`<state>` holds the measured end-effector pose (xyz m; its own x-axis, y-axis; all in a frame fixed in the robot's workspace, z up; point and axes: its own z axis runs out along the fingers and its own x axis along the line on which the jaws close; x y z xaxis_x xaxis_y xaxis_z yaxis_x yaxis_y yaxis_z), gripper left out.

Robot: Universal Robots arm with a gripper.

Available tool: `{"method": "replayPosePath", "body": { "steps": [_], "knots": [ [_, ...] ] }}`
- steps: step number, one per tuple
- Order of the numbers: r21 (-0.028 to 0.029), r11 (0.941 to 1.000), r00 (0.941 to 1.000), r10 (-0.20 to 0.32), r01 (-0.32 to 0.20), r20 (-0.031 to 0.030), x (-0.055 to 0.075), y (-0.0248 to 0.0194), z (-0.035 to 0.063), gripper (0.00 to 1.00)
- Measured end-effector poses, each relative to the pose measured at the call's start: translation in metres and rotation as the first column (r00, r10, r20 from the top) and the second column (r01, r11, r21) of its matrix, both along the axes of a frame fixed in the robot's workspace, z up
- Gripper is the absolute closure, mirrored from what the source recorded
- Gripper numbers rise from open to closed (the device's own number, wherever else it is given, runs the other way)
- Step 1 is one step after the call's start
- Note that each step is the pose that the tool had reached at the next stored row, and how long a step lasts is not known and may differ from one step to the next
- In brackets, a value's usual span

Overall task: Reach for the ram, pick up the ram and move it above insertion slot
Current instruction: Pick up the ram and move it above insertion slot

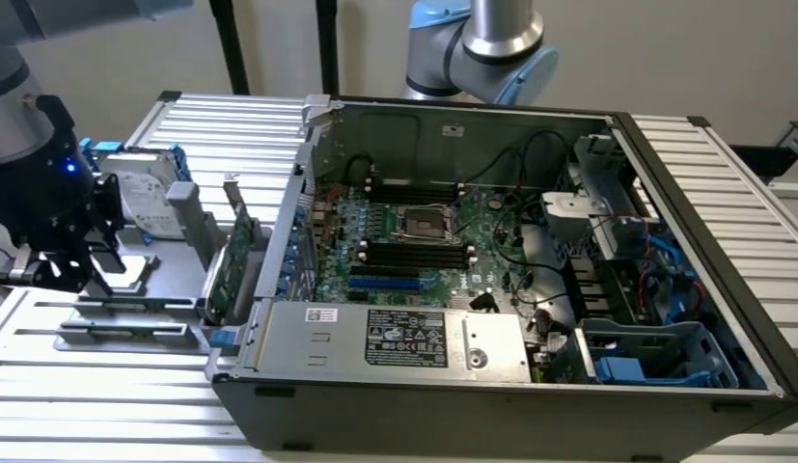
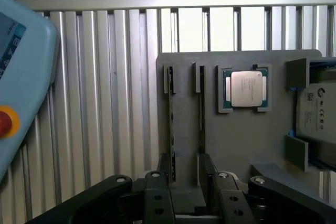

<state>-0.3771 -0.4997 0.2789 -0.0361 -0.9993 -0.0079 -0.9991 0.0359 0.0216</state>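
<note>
Ram [image 2: 171, 114] edge-up beside processor [image 2: 244, 88] on tray [image 2: 236, 145]

The exterior view stands off the arm, high on the near side of the open computer case [image 1: 502, 424]. It looks down slantwise, with the case in the middle and on the exterior view's right. The ribbed worktop [image 1: 102, 405] and grey holder plate [image 1: 154, 260] are on the exterior view's left. The wrist view sits just behind the claw [image 2: 185, 171], close above that plate and facing down onto it. Both views share the plate, the hard drive [image 2: 315, 114] and the worktop's ribs.
</note>
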Motion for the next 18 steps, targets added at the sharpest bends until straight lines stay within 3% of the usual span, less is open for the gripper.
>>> {"method": "replayPosePath", "body": {
  "steps": [18],
  "knots": [
    [-0.0019, 1.0000, 1.0000, 0.000, 0.000, 0.0000, -0.010, -0.0001, -0.0326, 0.64]
  ]
}}
